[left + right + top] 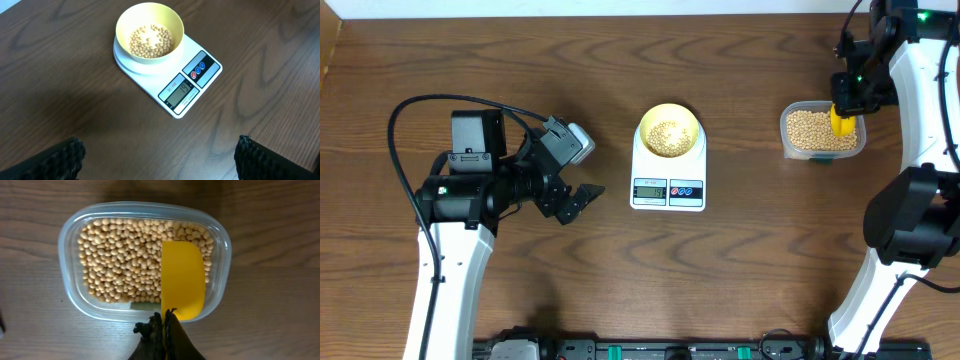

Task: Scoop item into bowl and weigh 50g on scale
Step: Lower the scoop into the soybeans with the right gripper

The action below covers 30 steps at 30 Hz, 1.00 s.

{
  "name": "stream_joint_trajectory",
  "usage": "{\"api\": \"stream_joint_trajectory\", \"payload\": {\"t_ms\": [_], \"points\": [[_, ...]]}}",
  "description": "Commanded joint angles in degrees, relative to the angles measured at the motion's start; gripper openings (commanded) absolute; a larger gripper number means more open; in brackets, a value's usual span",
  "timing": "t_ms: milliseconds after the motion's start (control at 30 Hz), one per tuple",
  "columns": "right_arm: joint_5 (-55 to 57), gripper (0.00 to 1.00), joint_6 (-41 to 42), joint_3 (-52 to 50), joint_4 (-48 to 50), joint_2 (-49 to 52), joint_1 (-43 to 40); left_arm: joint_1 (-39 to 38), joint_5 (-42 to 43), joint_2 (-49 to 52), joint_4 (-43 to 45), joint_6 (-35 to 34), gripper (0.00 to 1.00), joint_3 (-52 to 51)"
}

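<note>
A pale yellow-green bowl (669, 131) (150, 32) with a thin layer of tan beans (150, 40) sits on the white scale (668, 182) (192, 85), whose display is lit. More beans (125, 260) fill a clear plastic tub (794, 151) (70, 235) at the right. My right gripper (843, 112) (165, 317) is shut on the handle of a yellow scoop (182, 277), which hangs over the tub's right part. My left gripper (582, 197) (160, 155) stands open over bare table, left of the scale, with nothing between its fingers.
The wooden table (750, 270) stretches around the scale. A black cable (430, 100) loops behind the left arm. A rail with black and green fittings (650, 350) runs along the front edge.
</note>
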Motion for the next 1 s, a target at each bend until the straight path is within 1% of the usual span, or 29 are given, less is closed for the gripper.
{"api": "stream_joint_trajectory", "payload": {"t_ms": [0,400,600,667,767,967], "points": [[2.25,0.01,0.66,-0.37,0.04,1.14,0.37,0.33,0.52,0.0,0.02,0.98,0.98,0.26],[0.92,0.01,0.63,-0.39,0.28,4.66,0.83,0.33,0.52,0.0,0.02,0.98,0.98,0.26],[-8.22,0.01,0.39,-0.42,0.55,7.65,0.81,0.33,0.52,0.0,0.02,0.98,0.99,0.26],[-12.26,0.01,-0.9,-0.42,0.48,8.61,0.81,0.33,0.52,0.0,0.02,0.98,0.97,0.26],[-17.44,0.01,-1.97,-0.42,0.31,9.79,0.59,0.33,0.52,0.0,0.02,0.98,0.98,0.26],[-22.62,0.01,-1.92,-0.42,-0.07,10.03,-0.83,0.33,0.52,0.0,0.02,0.98,0.97,0.26]]}}
